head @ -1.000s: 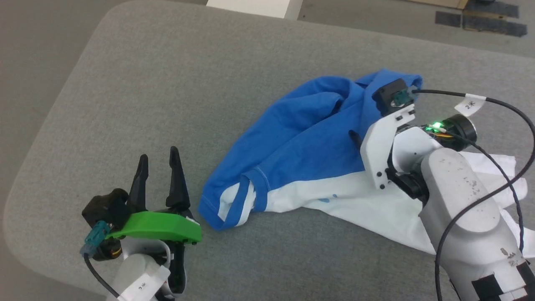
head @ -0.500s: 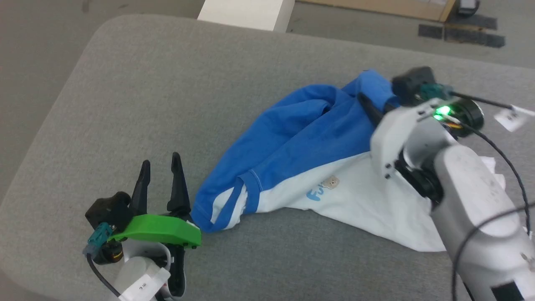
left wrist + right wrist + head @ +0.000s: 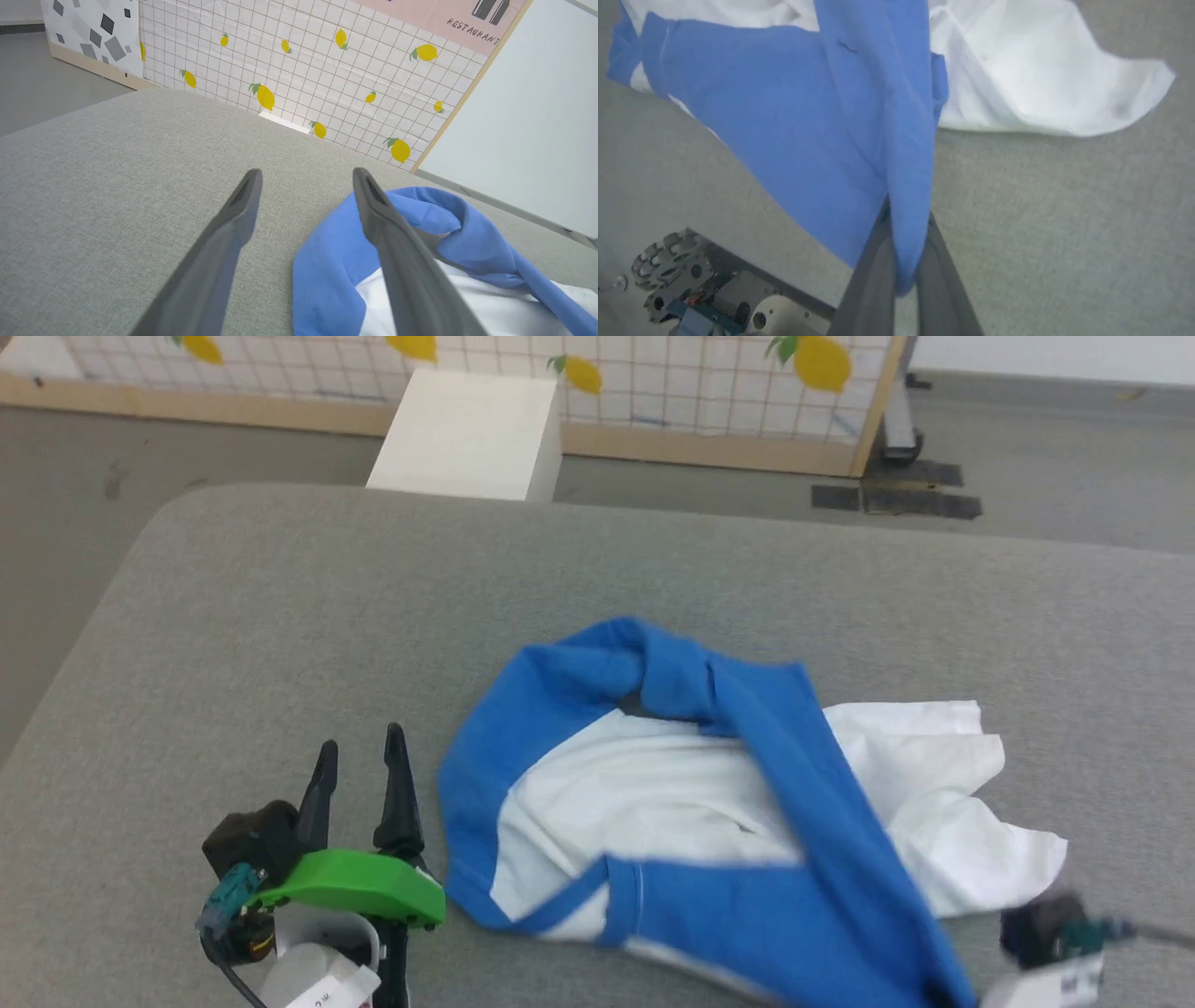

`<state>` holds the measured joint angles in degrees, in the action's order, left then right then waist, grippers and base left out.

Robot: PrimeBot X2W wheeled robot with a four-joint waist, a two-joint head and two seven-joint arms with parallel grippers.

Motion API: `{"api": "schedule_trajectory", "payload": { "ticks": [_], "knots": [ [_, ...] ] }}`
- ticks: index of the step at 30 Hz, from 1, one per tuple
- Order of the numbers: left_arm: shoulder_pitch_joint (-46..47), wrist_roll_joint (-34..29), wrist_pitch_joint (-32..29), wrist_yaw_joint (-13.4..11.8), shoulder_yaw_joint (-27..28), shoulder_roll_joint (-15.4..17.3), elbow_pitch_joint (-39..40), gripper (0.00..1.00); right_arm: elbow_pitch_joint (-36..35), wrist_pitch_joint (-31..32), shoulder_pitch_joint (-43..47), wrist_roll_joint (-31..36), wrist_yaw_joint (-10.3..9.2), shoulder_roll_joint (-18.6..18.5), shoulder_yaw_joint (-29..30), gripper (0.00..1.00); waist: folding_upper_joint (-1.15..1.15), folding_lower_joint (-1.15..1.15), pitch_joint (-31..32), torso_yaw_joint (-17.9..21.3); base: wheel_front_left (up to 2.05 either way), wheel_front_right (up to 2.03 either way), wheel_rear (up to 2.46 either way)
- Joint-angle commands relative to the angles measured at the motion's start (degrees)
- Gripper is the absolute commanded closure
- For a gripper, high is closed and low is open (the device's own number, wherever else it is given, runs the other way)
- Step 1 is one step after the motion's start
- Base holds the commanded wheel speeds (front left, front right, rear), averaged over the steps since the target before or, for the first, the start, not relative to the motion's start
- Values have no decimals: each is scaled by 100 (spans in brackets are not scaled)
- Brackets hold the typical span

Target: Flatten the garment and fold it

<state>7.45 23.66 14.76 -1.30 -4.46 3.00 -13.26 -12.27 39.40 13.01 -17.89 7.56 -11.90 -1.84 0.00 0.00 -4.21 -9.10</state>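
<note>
1. Two tools: the left tool, lower left, has its fingers spread and empty.
2. The right tool pinches a blue fold of the garment.
3. It lies crumpled, centre-right on the grey desk.

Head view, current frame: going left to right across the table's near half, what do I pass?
First the left gripper, open, fingers pointing up → garment, crumpled blue and white → right arm's blurred wrist at the lower right corner.
</note>
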Motion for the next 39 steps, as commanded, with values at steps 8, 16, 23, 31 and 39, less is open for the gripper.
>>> {"api": "schedule_trajectory", "payload": {
  "ticks": [8,16,23,31,39],
  "knots": [
    [-175,74,24,-6,-11,-12,-119,0,51,826,854,-167,-8,429,170,62,0,0,225,375,0,0,0],
    [-133,76,24,-50,-16,-12,-50,0,-438,-189,-972,41,-8,386,375,0,0,0,119,408,0,0,0],
    [33,90,24,-67,-123,-13,45,0,835,-464,-2669,501,-8,425,-877,0,0,0,-279,195,0,0,0],
    [232,189,24,-122,-299,-13,88,0,2871,-682,-4002,967,-8,689,-1470,0,0,0,-680,-120,0,0,0],
    [311,252,24,-159,-392,-13,83,0,3978,-954,-4505,1109,-8,813,-1565,0,0,0,-783,-272,0,0,0]
  ]
}}
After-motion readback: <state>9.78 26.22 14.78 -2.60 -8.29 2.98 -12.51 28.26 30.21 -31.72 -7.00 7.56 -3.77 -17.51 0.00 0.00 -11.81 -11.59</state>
